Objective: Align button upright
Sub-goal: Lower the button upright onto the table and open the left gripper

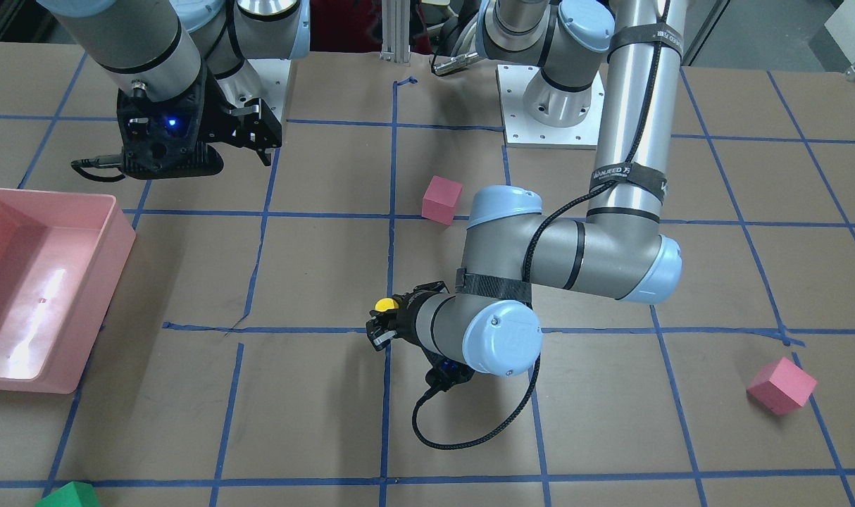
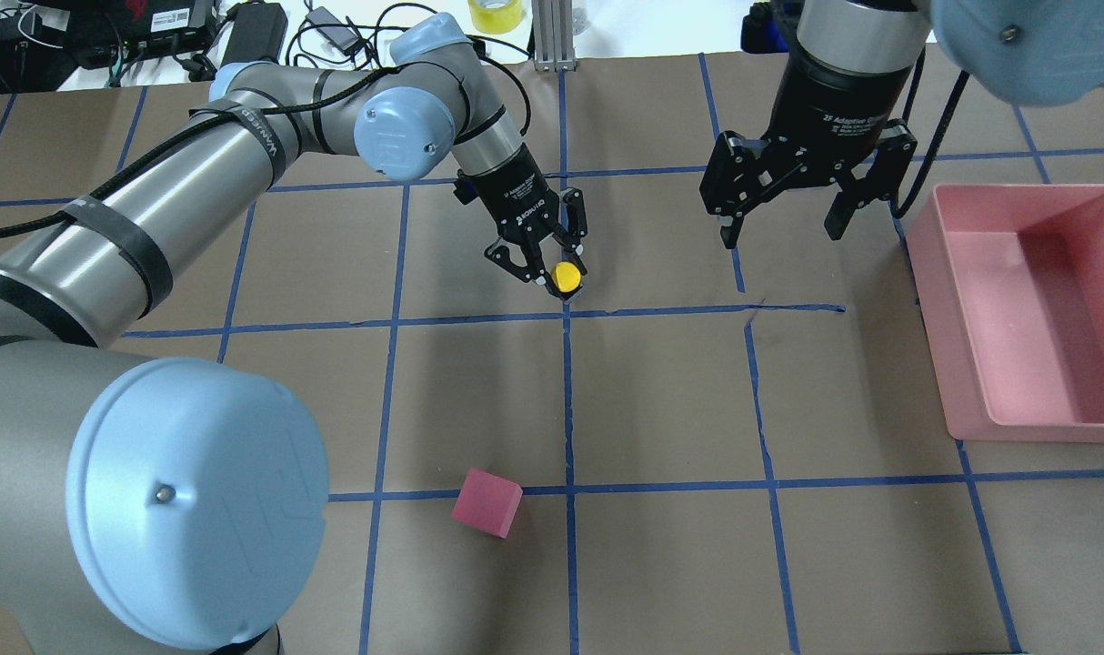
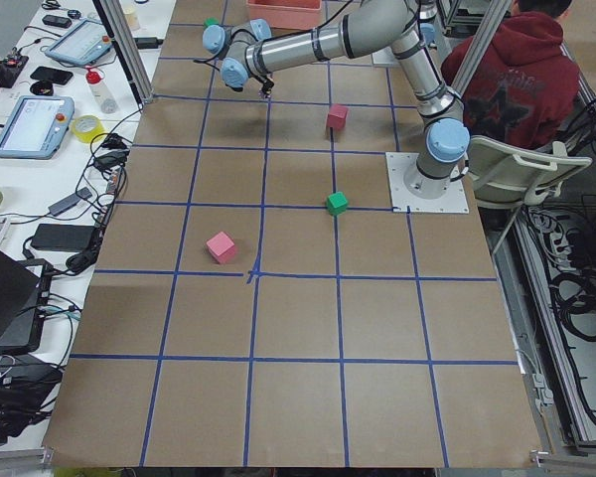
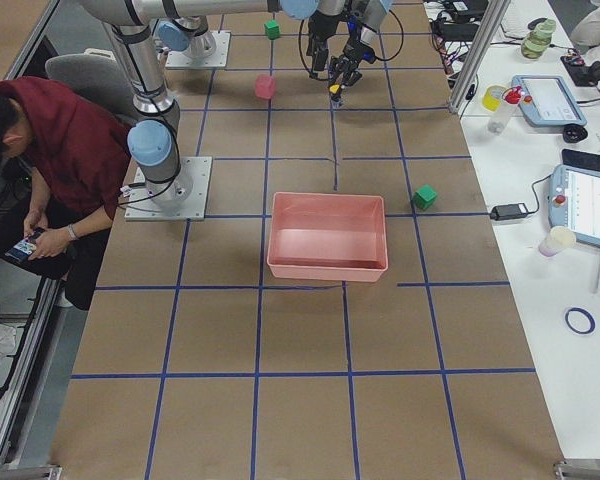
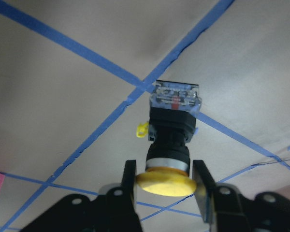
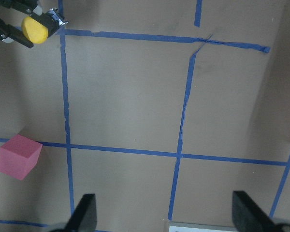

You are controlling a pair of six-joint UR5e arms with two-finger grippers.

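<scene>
The button (image 5: 171,140) has a yellow domed cap, a black collar and a clear-and-black terminal base. My left gripper (image 5: 165,182) is shut on the button, with a finger on each side of the yellow cap. The base points away from the gripper, down at a crossing of blue tape lines. The overhead view shows the cap (image 2: 567,277) between the left gripper's (image 2: 559,276) fingers, near the table's middle. The button also shows in the front view (image 1: 384,305). My right gripper (image 2: 779,235) is open and empty, hovering to the right of the button.
A pink bin (image 2: 934,300) stands at the right in the overhead view. A pink cube (image 2: 486,502) lies near the robot's side, another pink cube (image 1: 781,385) lies far out on the left arm's side, and a green cube (image 1: 68,495) sits at the far edge.
</scene>
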